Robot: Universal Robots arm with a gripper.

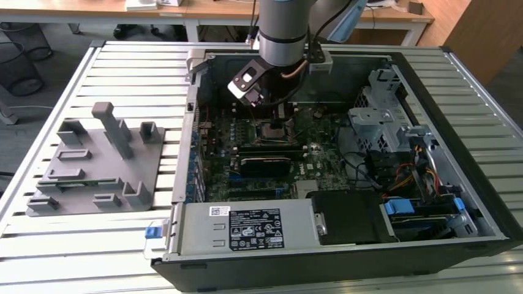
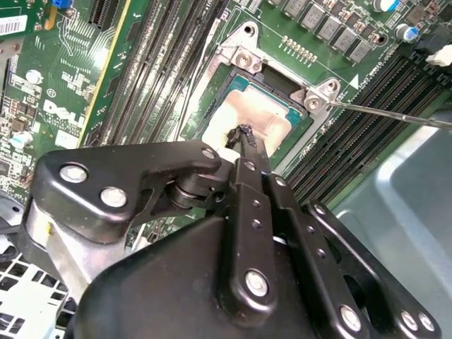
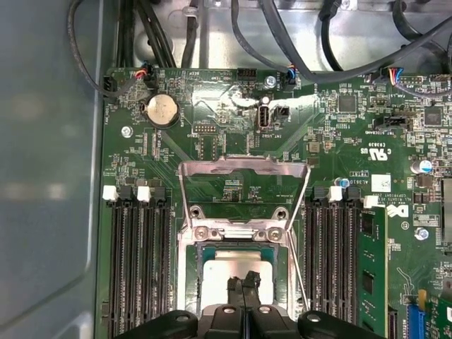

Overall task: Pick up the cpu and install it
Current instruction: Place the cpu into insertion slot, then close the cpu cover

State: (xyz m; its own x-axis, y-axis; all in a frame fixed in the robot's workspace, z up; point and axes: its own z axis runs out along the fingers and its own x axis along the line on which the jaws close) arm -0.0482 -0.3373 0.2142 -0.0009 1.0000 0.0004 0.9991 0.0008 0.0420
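Open computer case (image 1: 490, 208) lying on a slatted metal table (image 1: 73, 257). We note a grey moulded fixture (image 1: 98, 177) on the slats toward the exterior view's left, and wooden desks (image 1: 220, 7) and a wire bin (image 1: 18, 67) on the room floor beyond. The gripper (image 1: 272, 113) hangs over the motherboard (image 1: 319, 165). In both wrist views the cpu (image 2: 258, 116) (image 3: 222, 272) lies within the socket frame (image 2: 244, 53), with the hinged plate (image 3: 244, 166) standing up. The fingers (image 2: 247, 152) are drawn together with nothing between them, tips at the chip's top; we cannot tell whether they touch it
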